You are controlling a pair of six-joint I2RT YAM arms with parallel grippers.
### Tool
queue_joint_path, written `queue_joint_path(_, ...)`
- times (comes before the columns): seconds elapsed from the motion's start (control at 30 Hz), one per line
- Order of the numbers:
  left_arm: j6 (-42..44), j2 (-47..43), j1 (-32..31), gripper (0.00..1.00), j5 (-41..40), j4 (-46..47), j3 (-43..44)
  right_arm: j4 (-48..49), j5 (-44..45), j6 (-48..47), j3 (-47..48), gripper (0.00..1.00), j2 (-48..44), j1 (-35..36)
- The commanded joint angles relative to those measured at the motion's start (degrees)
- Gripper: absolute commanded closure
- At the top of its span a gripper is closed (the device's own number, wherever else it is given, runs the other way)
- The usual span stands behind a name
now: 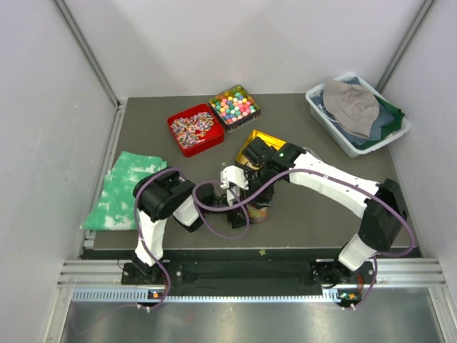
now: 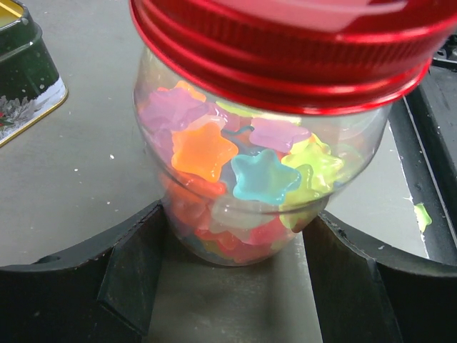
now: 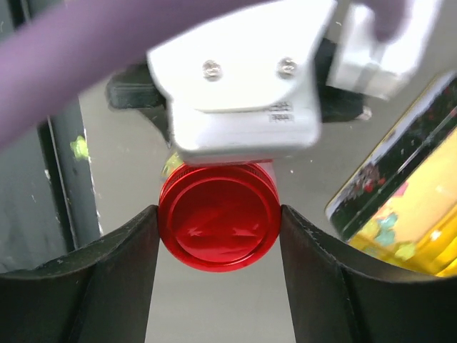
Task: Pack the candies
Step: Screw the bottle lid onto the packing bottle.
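A clear jar (image 2: 235, 186) packed with glossy star-shaped jelly candies (image 2: 203, 151) in orange, red, yellow, green and blue stands on the table. It has a red screw lid (image 2: 285, 50). My left gripper (image 2: 239, 232) is shut on the jar's lower body, one finger on each side. My right gripper (image 3: 219, 223) comes from above and is shut on the red lid (image 3: 219, 216), both fingers (image 3: 139, 250) touching its rim. In the top view the jar (image 1: 257, 213) is mostly hidden under both grippers.
An open gold tin (image 1: 258, 143) lies just behind the jar; its yellow inside (image 3: 410, 229) holds a few pieces. At the back are a red tray of striped wrapped sweets (image 1: 194, 128) and a tin of pastel balls (image 1: 234, 105). A green cloth (image 1: 125, 189) lies left, a white bin (image 1: 357, 114) back right.
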Motion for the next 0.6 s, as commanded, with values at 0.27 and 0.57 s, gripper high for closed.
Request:
queue_joint_path(0.27,0.8,1.18,-0.26,0.37,-2.37,17.86,-0.38,16.98,11.35,31.92,-12.6,0.62,-5.67,3.15)
queue_joint_path(0.57,1.24,1.26,-0.17,0.37,-3.16,17.86,-0.47,17.6,13.38,37.37,-10.23,0.57,-4.09,4.12)
